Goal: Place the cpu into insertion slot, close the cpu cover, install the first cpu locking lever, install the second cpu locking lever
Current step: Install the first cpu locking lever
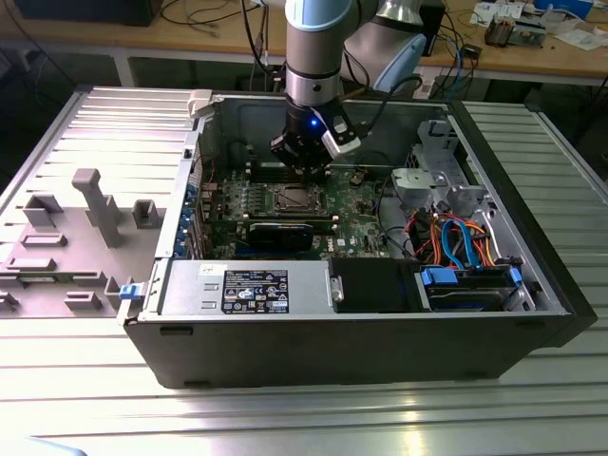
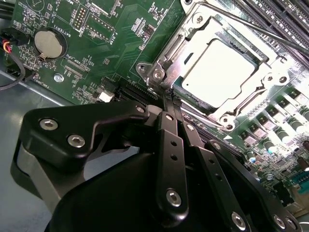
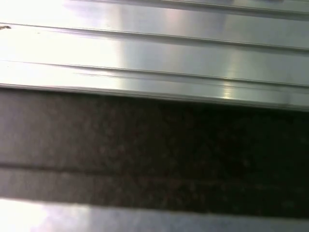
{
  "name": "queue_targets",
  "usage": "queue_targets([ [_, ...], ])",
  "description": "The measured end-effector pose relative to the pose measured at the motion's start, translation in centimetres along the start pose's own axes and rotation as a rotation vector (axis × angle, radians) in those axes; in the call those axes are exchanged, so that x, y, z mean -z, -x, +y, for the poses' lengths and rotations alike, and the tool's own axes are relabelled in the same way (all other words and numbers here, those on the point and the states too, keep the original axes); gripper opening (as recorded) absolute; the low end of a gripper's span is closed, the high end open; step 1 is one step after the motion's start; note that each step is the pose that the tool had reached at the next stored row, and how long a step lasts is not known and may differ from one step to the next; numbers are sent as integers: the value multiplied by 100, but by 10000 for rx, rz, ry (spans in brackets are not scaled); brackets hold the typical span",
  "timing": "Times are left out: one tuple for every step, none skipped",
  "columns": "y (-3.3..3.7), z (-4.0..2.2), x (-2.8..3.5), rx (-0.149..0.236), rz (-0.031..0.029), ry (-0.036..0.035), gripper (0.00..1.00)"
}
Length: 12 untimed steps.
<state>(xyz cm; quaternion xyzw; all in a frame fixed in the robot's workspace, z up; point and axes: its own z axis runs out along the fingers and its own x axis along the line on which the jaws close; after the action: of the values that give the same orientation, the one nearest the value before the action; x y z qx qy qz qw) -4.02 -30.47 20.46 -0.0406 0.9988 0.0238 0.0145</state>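
The cpu (image 2: 219, 72), a pale silvery square, lies flat in the insertion slot (image 2: 155, 72) on the green board. The cpu cover (image 2: 263, 79), a silver frame with a square window, is down over it. A thin locking lever rod (image 2: 251, 30) runs along the socket's far side. My gripper (image 2: 167, 99) is shut, its black fingers (image 2: 170, 145) pressed together with the tips at the socket's near corner; nothing is pinched between them. In the exterior view the gripper (image 1: 302, 163) hangs inside the open computer case, just behind the socket (image 1: 296, 198).
A coin battery (image 2: 49, 43) and memory slots (image 2: 285, 19) flank the socket. In the case sit a black card (image 1: 280, 235), a power supply (image 1: 252, 285) and a drive bay with blue and orange cables (image 1: 465, 249). Grey fixtures (image 1: 95, 204) stand on the ribbed table.
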Motion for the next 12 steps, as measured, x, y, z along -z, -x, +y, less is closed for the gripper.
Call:
queue_targets([
  [2,0,0,-1,3,-10,11],
  [4,-1,-2,-1,6,-20,11],
  [6,-1,-4,-2,6,-32,11],
  [8,-1,-7,-1,6,-44,11],
  [10,-1,-11,1,7,-62,11],
  [11,-2,-14,1,7,-73,11],
  [12,-2,-20,1,8,-78,11],
  [12,-2,-24,2,7,-78,11],
  [12,-2,-27,2,7,-78,11],
  [12,-3,-28,2,8,-67,11],
  [12,-3,-30,2,2,-10,11],
  [12,-3,-31,-3,-7,81,11],
])
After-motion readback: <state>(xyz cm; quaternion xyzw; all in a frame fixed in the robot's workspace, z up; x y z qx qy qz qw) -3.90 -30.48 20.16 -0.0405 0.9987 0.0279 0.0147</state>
